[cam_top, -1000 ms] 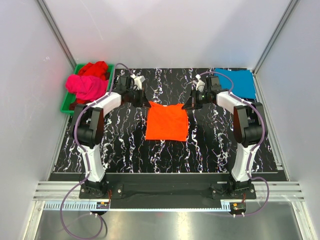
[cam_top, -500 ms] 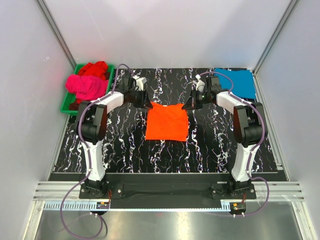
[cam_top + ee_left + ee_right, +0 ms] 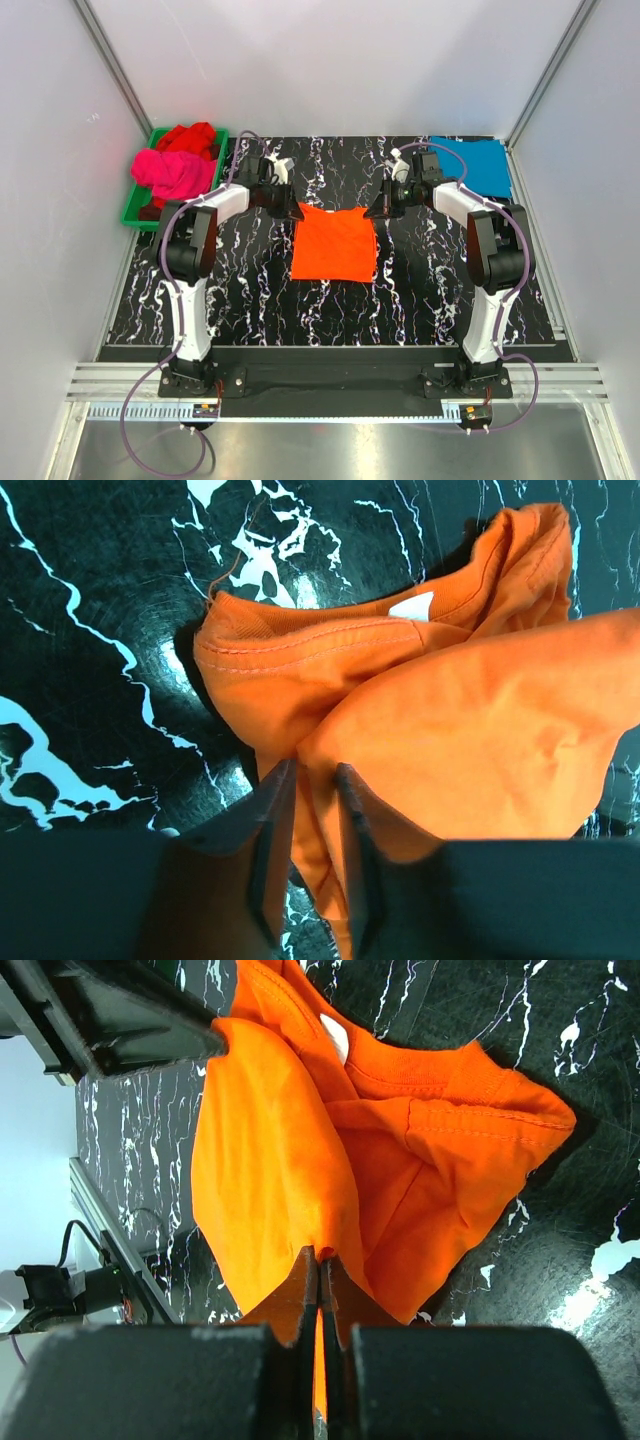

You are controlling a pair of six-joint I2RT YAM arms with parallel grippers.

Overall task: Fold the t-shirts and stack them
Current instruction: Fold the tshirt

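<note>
Orange t-shirt [image 3: 334, 245] is laid flat at the middle of the bench [image 3: 250, 290], collar toward the far edge. Its far right corner is clenched in the right hand [image 3: 320, 1285], jaws tight on a thin fold. The left hand [image 3: 315, 780] is set at the far left corner, jaws parted, fabric seen in the gap. Teal-blue t-shirt [image 3: 478, 165] is spread at the bench's far right corner. Magenta-pink t-shirt [image 3: 175, 172] and red t-shirt [image 3: 190, 137] are heaped in the green tray [image 3: 135, 215] off the far left corner.

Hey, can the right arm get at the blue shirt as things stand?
Probably not yet: the right tool is pinching the orange shirt. The blue shirt lies uncovered close behind it, reachable once it lets go.
</note>
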